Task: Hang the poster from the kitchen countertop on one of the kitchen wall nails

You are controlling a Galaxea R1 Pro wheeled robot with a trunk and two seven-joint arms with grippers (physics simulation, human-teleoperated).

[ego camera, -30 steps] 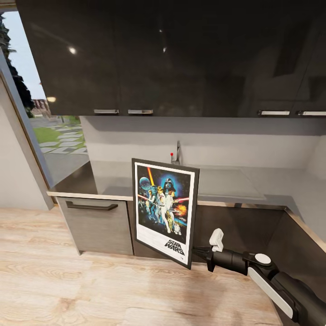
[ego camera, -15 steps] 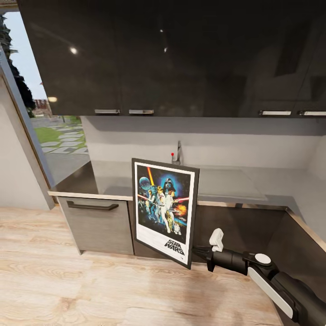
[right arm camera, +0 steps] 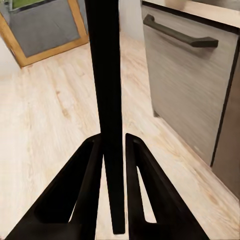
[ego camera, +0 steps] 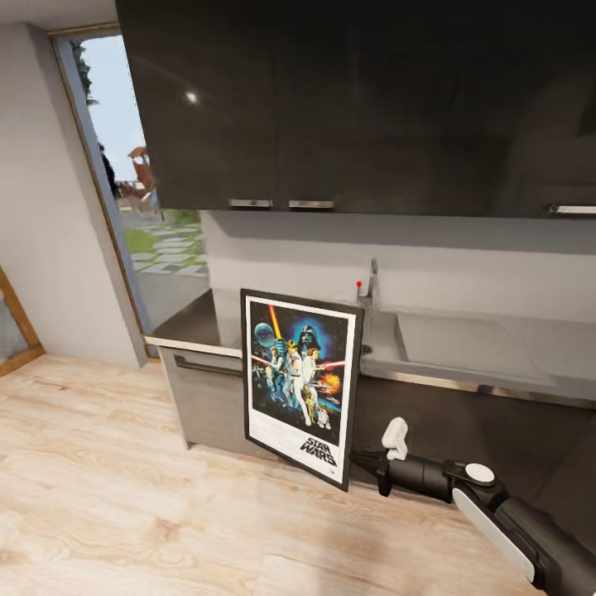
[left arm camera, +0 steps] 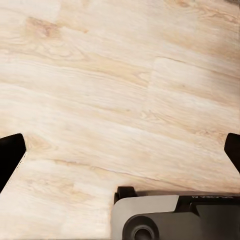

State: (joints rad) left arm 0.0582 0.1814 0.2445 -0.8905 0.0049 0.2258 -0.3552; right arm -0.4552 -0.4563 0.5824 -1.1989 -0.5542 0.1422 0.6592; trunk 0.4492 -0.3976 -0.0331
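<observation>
We see dark glossy wall cabinets (ego camera: 356,99) across the top. At upper left, a glazed door (ego camera: 136,190) shows a garden; pale wood floor (ego camera: 124,497) lies below.

kitchen countertop (ego camera: 463,348) partly behind poster (ego camera: 300,385), cut off at right edge

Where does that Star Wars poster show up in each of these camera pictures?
Head view: the poster stands upright at centre, its lower right edge in the right gripper.
Right wrist view: its black frame seen edge-on, clamped between the two fingers.
Left wrist view: wooden floor, no poster.
Shared landmark: the cabinet handle.
</observation>
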